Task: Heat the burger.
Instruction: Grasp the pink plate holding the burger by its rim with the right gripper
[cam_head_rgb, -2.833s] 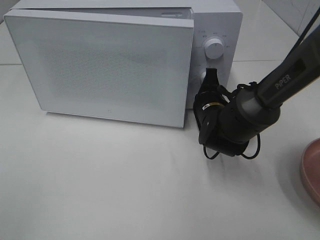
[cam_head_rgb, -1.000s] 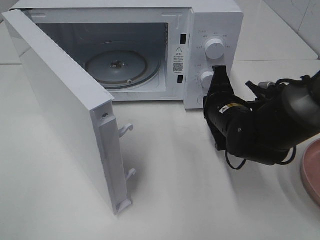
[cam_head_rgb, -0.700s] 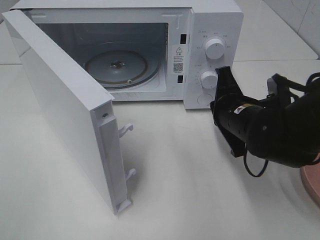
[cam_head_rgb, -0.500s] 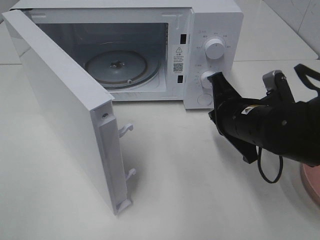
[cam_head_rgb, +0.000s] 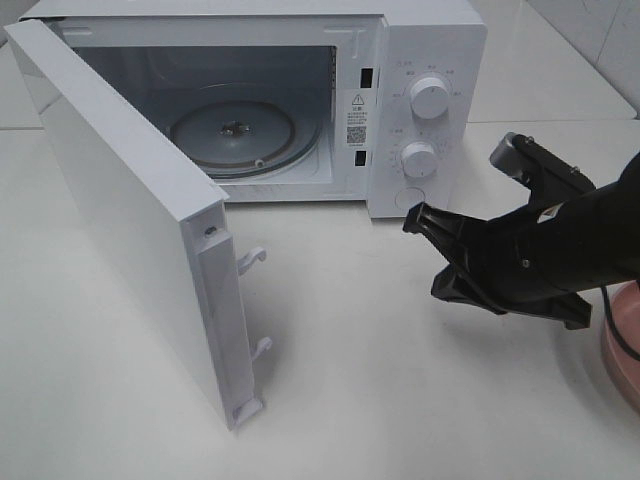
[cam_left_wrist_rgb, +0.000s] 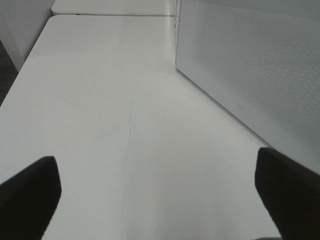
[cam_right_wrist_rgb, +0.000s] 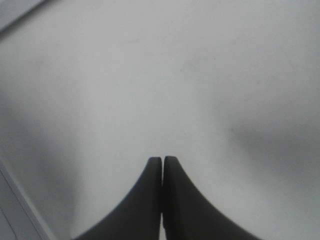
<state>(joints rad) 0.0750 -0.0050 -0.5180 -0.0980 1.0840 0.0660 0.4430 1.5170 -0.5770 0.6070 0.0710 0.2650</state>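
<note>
The burger is out of view in every frame. The white microwave (cam_head_rgb: 425, 40) stands at the back with its door (cam_head_rgb: 130, 220) swung wide open to the left, and the glass turntable (cam_head_rgb: 232, 133) inside is bare. My right gripper (cam_head_rgb: 412, 222) is shut and empty, well above the table in front of the microwave's control panel. The right wrist view shows its fingers (cam_right_wrist_rgb: 150, 200) pressed together over bare table. My left gripper (cam_left_wrist_rgb: 157, 195) is open and empty, out of the high view, beside the door's outer face (cam_left_wrist_rgb: 250, 65).
A pink plate (cam_head_rgb: 625, 340) shows at the right edge, partly behind my right arm. Two white knobs (cam_head_rgb: 428, 97) (cam_head_rgb: 418, 159) and a round button (cam_head_rgb: 406, 199) sit on the microwave's panel. The open door juts far forward over the table's left half.
The microwave door has gone from nearly closed to wide open. My right gripper has drawn back from the control panel and dropped lower over the table.
</note>
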